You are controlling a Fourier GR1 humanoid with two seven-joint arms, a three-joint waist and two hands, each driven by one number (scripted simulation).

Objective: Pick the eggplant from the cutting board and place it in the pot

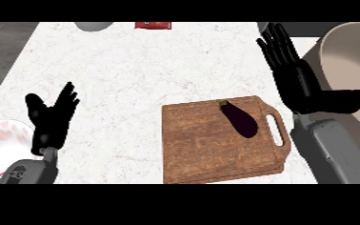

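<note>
Eggplant (239, 118) lies untouched on cutting board (204, 145), centre right. Right hand (292, 74) upper right beside pot (341, 52), fingers straight, empty, likely staged for the pick. Left hand (49, 119) rests open, lower left.

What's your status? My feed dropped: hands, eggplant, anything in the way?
Left hand open, lower left; right hand open, by the pot. Eggplant on cutting board, not held. Nothing blocking it.

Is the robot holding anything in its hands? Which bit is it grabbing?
No, nothing is held. The left hand and the right hand are both open. The eggplant lies by itself on the cutting board.
</note>
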